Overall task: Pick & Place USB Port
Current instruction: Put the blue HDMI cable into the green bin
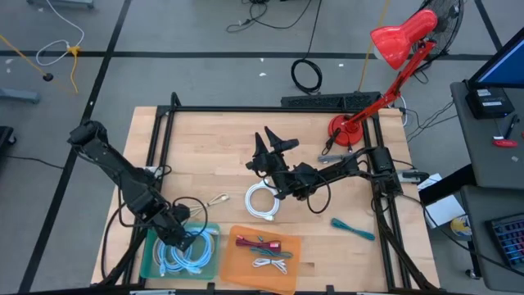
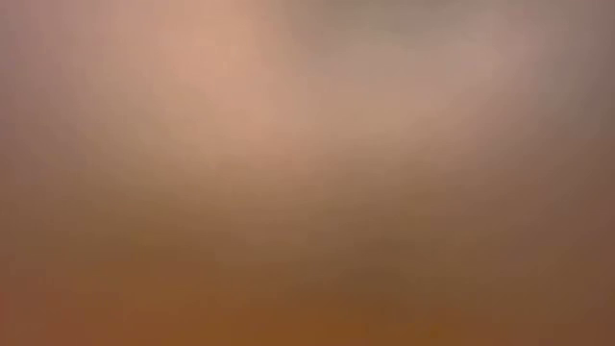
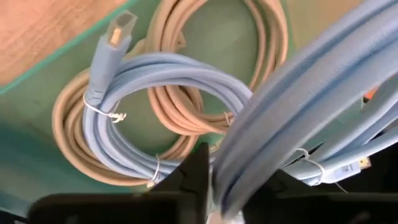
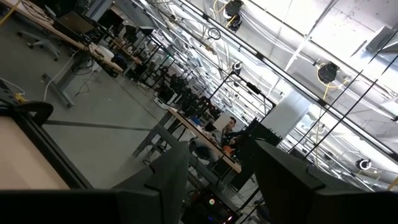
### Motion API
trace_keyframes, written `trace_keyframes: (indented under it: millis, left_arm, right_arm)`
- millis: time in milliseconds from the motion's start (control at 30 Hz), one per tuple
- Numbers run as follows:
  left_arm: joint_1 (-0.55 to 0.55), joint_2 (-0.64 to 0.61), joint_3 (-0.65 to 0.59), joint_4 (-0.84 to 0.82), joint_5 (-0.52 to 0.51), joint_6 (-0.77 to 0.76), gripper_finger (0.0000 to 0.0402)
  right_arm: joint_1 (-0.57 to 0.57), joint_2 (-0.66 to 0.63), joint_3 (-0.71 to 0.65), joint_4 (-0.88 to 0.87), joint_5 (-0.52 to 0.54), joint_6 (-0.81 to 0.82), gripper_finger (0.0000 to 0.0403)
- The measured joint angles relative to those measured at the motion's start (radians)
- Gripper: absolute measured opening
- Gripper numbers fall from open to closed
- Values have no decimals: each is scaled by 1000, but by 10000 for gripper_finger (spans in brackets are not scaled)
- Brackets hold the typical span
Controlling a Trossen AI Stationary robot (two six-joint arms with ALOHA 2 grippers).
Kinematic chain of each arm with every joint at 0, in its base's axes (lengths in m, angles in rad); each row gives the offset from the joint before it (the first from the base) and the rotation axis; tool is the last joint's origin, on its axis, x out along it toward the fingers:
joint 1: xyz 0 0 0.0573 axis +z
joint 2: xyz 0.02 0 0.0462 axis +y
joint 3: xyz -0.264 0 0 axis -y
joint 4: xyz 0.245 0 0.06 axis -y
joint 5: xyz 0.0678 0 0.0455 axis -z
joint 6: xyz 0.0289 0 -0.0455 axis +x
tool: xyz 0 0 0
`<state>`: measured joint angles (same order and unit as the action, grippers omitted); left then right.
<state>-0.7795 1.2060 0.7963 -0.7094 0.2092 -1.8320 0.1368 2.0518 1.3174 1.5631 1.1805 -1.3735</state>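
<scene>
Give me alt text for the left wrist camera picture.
The left gripper has its two dark fingers closed around a bundle of light blue cable. Beyond it, in a green tray, lie a coiled light blue USB cable and a coiled beige cable, held with twist ties.

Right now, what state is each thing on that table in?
left gripper: above the green tray, fingers around a light blue cable bundle
right gripper: open, empty, raised mid-table
blue coiled cable: tied, lying in the green tray
white cable: coiled on the table
orange tray: holding small items
red lamp: standing by the table's edge
</scene>
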Motion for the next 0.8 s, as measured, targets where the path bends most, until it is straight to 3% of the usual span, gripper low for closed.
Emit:
trace_keyframes:
  millis: [200, 800]
  left_arm:
    - [0, 0, 0, -33, 19, -26, 139]
    - [-6, 0, 0, -52, -23, -11, 229]
  right_arm:
    - [0, 0, 0, 0, 0, 0, 169]
    - [0, 0, 0, 0, 0, 4, 169]
